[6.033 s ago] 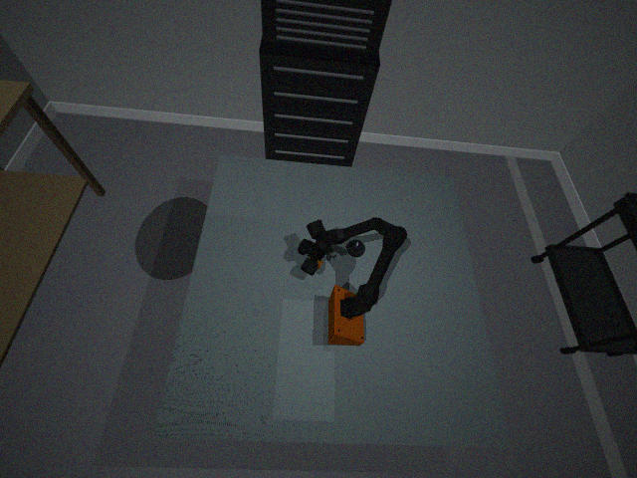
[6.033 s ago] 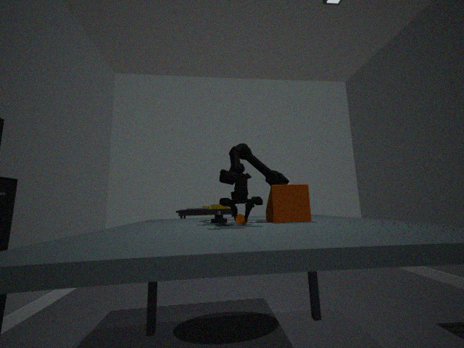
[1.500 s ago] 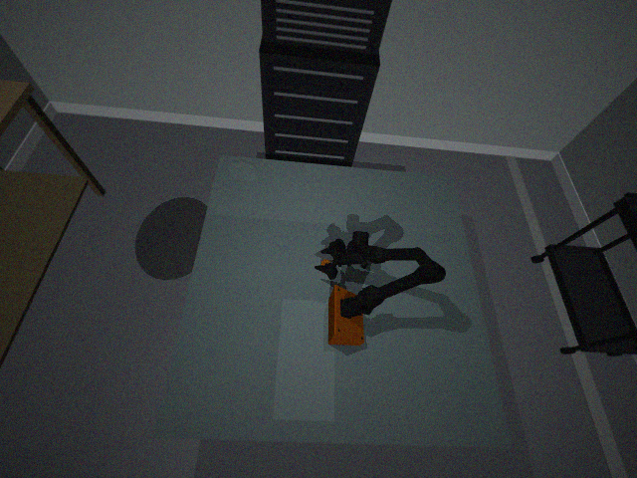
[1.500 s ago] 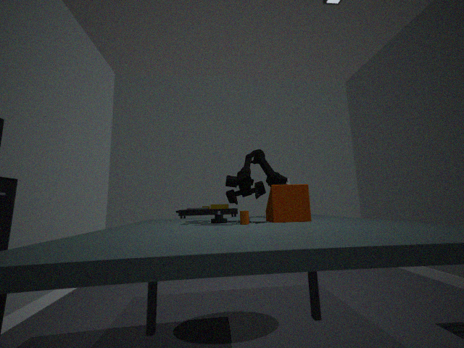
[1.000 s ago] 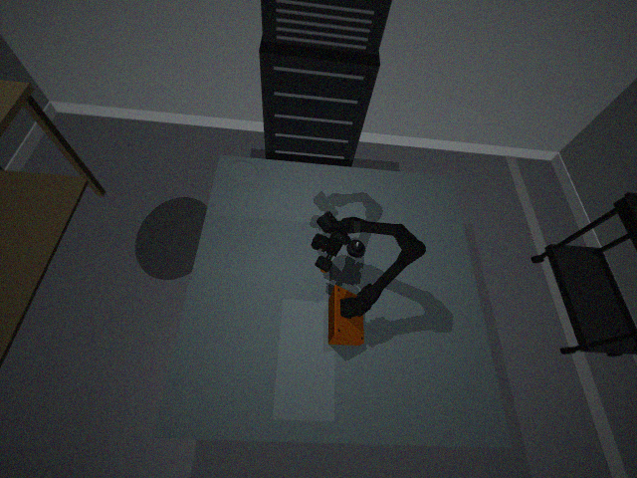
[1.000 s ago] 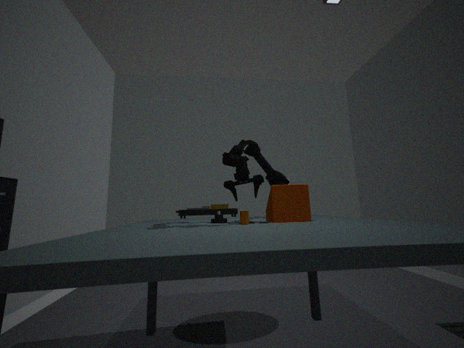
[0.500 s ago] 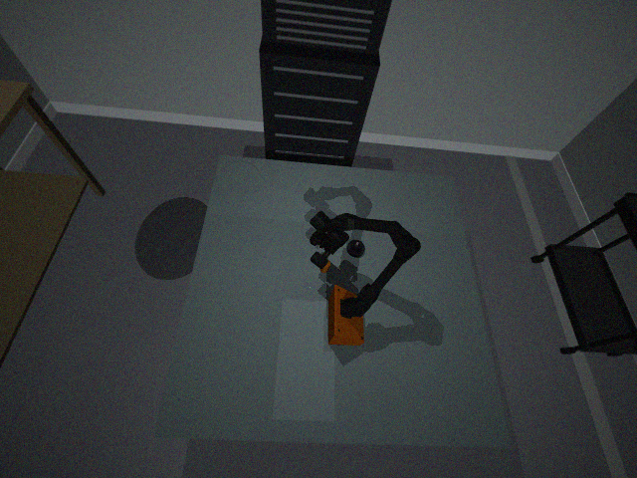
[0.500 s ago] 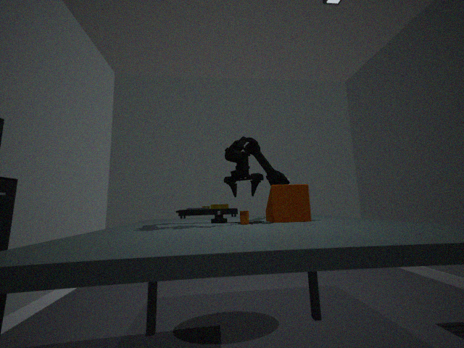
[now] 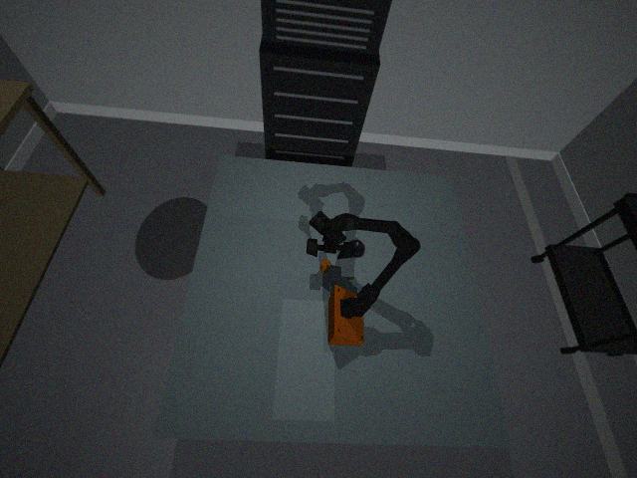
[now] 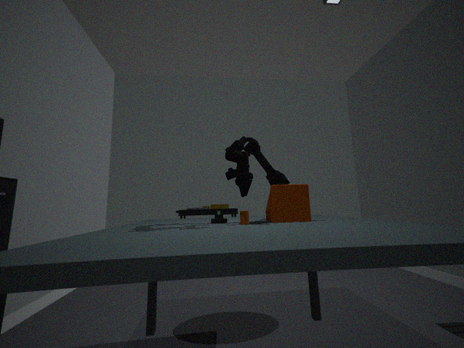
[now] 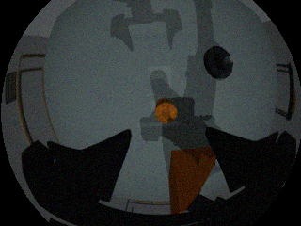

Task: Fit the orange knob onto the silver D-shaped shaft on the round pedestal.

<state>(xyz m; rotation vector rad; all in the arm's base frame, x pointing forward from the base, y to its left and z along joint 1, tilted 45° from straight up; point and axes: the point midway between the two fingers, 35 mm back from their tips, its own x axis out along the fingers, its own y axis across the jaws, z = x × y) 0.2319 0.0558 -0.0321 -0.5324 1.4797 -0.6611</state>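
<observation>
The orange knob (image 9: 324, 265) (image 10: 244, 217) (image 11: 166, 112) stands upright on the pale table, its round top towards the wrist camera; its underside and hole are hidden. The black round pedestal (image 9: 356, 247) (image 10: 218, 220) (image 11: 216, 63) stands a short way from the knob, at the upper right in the wrist view. A small grey shaft (image 11: 229, 60) shows faintly on it; its flat side cannot be made out. My gripper (image 9: 327, 252) (image 10: 243, 195) (image 11: 169, 132) is wide open and empty, pointing down above the table. In the wrist view the knob shows just beyond the gap between the fingertips.
The orange box (image 9: 345, 332) (image 10: 288, 204) (image 11: 188, 176) under the arm's base stands near the knob. A dark slatted rack (image 9: 314, 98) is beyond the table's far edge. A black flat frame (image 10: 194, 212) with a yellow block (image 10: 219, 206) shows behind the pedestal in the exterior view.
</observation>
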